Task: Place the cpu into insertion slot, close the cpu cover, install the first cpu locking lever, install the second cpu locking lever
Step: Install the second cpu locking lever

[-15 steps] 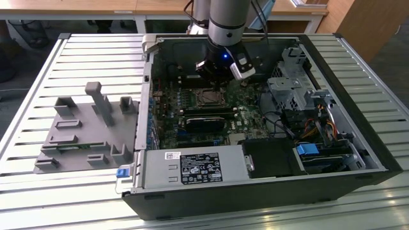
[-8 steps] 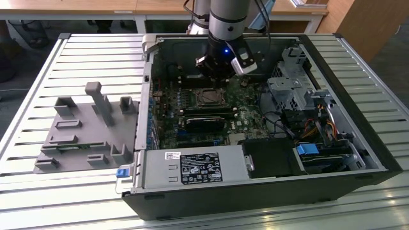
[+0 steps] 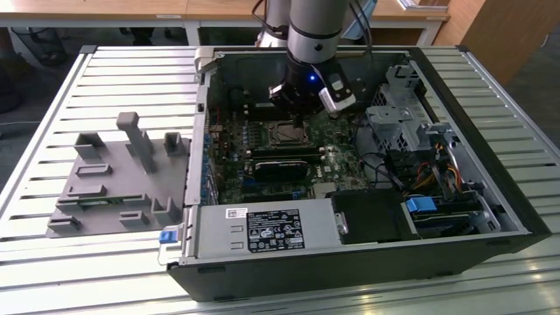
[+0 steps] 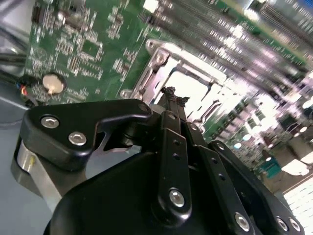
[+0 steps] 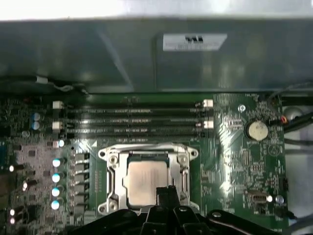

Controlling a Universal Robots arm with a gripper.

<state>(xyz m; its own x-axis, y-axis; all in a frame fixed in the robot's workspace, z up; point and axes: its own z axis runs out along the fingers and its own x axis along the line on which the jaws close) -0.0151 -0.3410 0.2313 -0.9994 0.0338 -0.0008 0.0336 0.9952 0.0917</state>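
Observation:
The cpu (image 5: pixel 143 180) lies flat in the insertion slot (image 3: pixel 284 133) of the green motherboard, silver-grey face up. The cpu cover (image 5: pixel 112 172), a silver frame, lies down around it with the chip showing through its window. My gripper (image 5: pixel 166 192) hangs just above the socket's edge, its black fingertips (image 4: pixel 172 94) pressed together and shut with nothing between them. In the second wrist view the bright cpu face (image 4: pixel 190 87) and the cover frame (image 4: pixel 150 73) sit right behind the fingertips. In the exterior view the gripper (image 3: pixel 301 122) points down at the socket inside the open computer case. I can make out the silver locking levers along the sides of the socket frame.
Long black memory slots (image 5: pixel 132 120) run beside the socket, and a coin battery (image 5: pixel 256 129) sits on the board. The case walls, a drive cage (image 3: pixel 398 125), cables (image 3: pixel 429 174) and the power supply (image 3: pixel 262 230) surround the board. A grey fixture (image 3: pixel 114 177) lies on the slatted table.

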